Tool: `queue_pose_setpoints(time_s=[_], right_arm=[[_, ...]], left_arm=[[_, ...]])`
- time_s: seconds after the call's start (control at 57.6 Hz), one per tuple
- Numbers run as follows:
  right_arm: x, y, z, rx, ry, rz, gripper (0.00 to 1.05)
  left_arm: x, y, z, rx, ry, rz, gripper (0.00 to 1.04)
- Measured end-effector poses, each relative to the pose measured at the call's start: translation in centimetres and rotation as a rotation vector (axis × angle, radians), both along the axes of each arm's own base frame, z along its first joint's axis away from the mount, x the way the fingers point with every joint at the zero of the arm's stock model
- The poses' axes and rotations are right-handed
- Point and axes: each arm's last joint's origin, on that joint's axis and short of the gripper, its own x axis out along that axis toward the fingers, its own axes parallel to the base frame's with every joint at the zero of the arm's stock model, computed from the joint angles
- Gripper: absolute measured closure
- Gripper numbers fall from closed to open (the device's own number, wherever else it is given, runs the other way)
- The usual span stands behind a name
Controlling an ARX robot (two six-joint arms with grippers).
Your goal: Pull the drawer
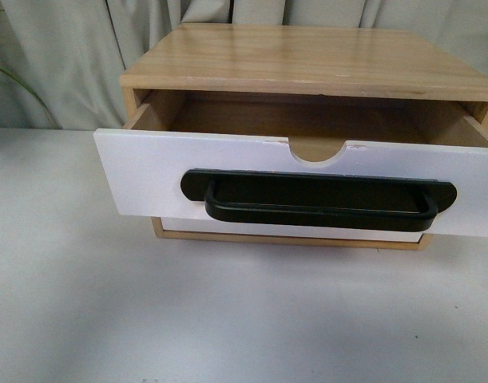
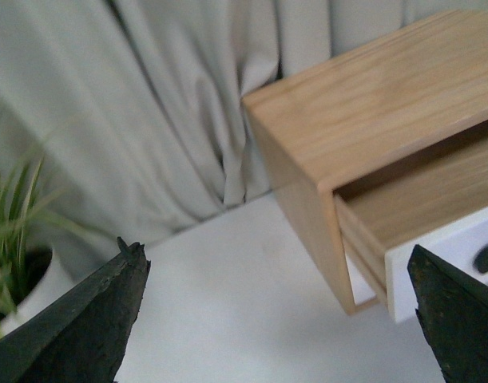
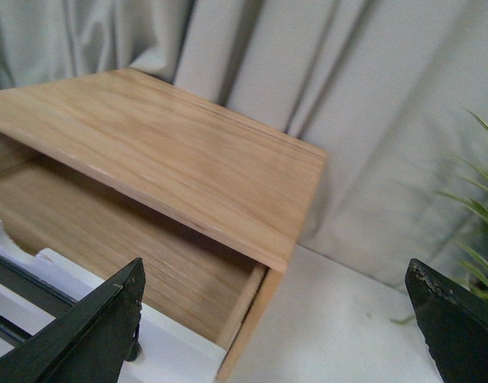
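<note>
The drawer (image 1: 148, 171) stands well out of its wooden cabinet (image 1: 307, 60) on the bench (image 1: 148, 319). Its white front and black handle (image 1: 319, 199) sit forward of the cabinet top and its bare wooden floor is open to view, so I judge the pull done or nearly so. Neither tool touches it: the left tool (image 2: 275, 255), off to the cabinet's left, and the right tool (image 3: 275, 271), off to its right, are both spread wide and hold nothing. At most a little more travel may be left, and I cannot tell how much.
</note>
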Motion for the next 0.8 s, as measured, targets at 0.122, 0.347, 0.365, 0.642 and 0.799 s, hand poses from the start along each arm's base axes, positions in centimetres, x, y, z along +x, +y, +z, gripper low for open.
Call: queue_pose_setpoints(time_s=[0.122,0.347,0.365,0.642,0.799], right_arm=[[-1.8,-0.8,-1.0,0.072,0.020,-0.082,0.09],[-3.9,-1.5,-2.6,0.177,0.051,-0.210,0.09],[-3.9,-1.5,-2.6,0.178,0.052,-0.211,0.09],[-4.5,-0.5,-4.3,0.231,0.008,-0.244,0.54],[-4.9,-0.5,-5.3,0.233,0.006,-0.246,0.86]], left_arm=[[-2.6,1.0,-1.9,-0.141,0.059,0.125,0.06],[-4.9,1.1,-2.4,-0.371,0.048,0.173,0.06],[-4.9,1.1,-2.4,-0.376,0.048,0.174,0.06],[-5.4,0.5,-3.7,-0.323,-0.046,0.207,0.52],[-5.7,0.5,-4.4,-0.315,-0.053,0.207,0.84]])
